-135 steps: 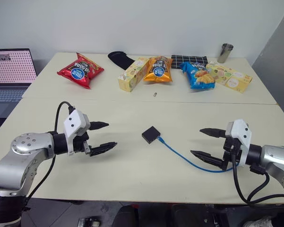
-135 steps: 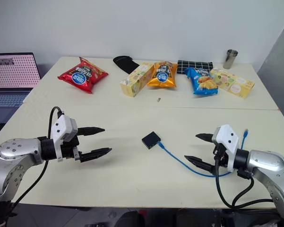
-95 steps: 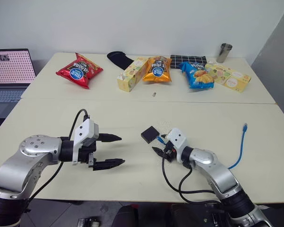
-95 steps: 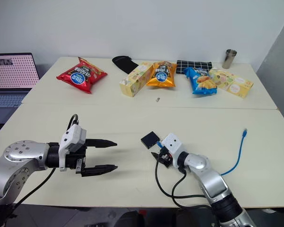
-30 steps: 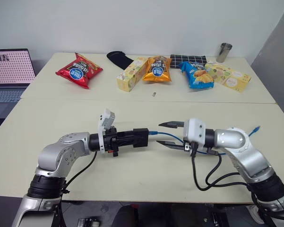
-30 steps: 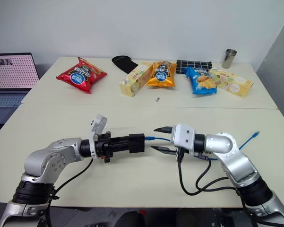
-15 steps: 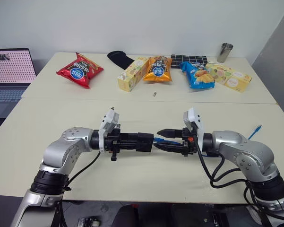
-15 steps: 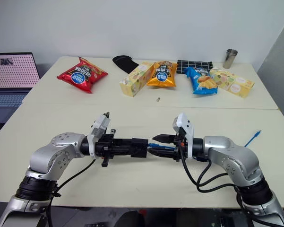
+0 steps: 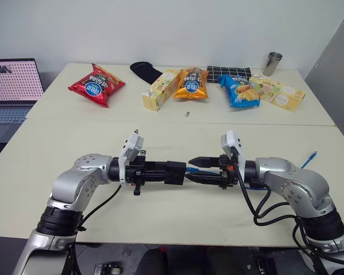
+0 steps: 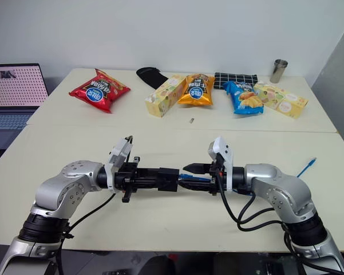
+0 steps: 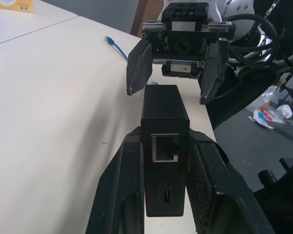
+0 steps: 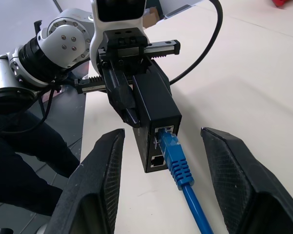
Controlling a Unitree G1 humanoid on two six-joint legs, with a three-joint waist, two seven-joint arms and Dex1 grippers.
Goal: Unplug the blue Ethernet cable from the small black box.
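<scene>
I see a bright room with soft, even light from above. The table looks pale and has no strong glare on it. Small soft shadows sit under my arms. My head views are sharp all over. In my wrist views the near fingers look big and a bit soft, and the far floor is blurry.

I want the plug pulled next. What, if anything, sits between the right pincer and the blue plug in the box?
Nothing visible does. The right pincer stands open with a finger on either side of the blue plug, which is seated in the small black box. The left pincer is shut on that box, away from the plug.
</scene>
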